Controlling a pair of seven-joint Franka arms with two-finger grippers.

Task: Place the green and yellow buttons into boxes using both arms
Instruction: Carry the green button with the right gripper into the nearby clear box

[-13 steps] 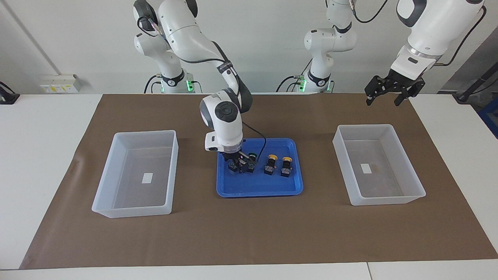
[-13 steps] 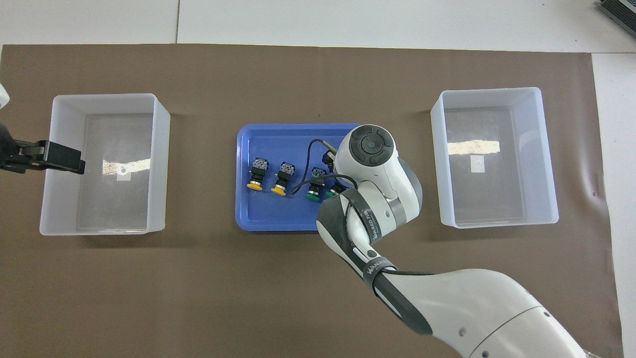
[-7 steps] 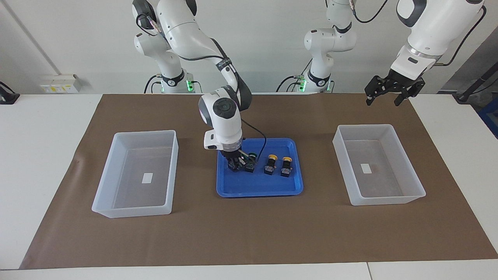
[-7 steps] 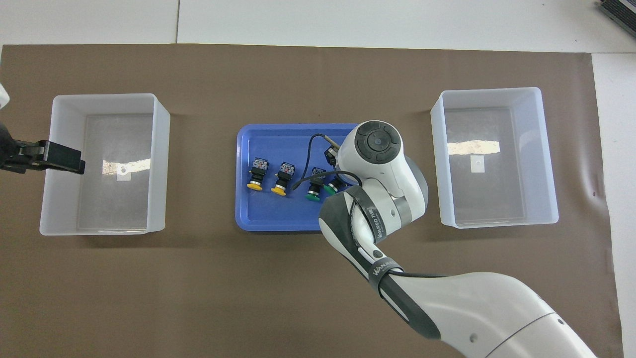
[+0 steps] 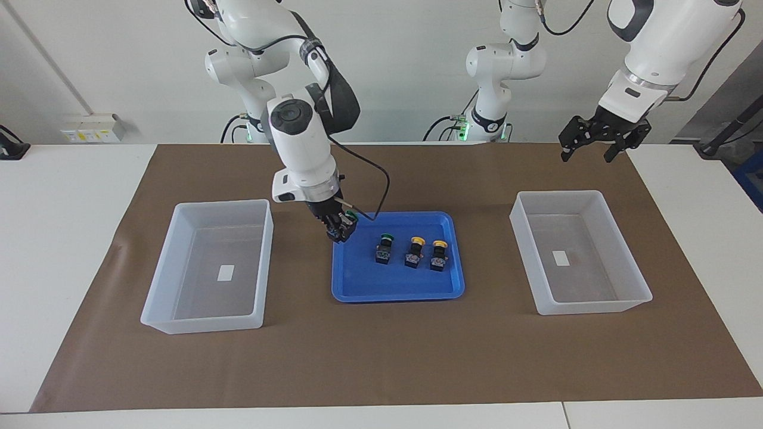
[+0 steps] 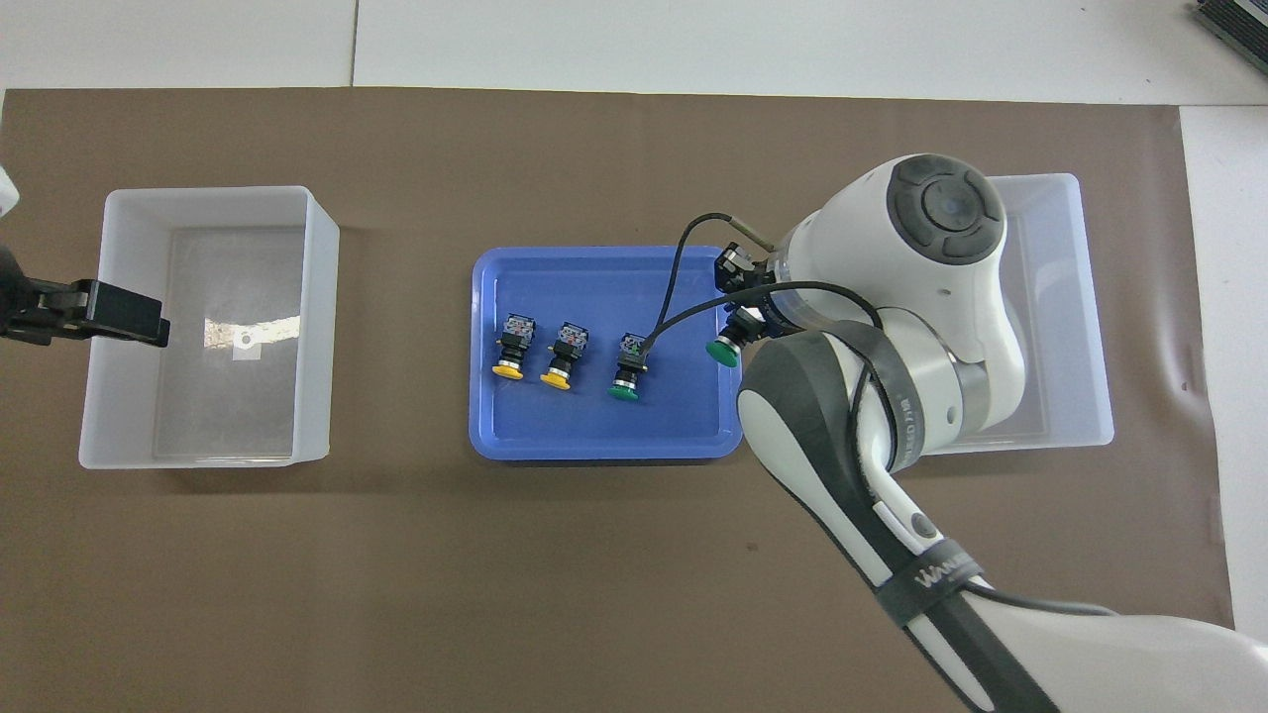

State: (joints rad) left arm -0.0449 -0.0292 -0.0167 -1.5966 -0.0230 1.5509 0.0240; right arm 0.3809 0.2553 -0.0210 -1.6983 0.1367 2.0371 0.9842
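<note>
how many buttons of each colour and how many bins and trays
green buttons: 2, one in the tray, one held by the right end effector over the tray's edge
yellow buttons: 2
bins: 2
blue tray: 1
total: 7

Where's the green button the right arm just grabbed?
The green button is up in the air, held in the right tool, over the blue tray's edge toward the right arm's box; one green and two yellow buttons remain in the tray.
</note>
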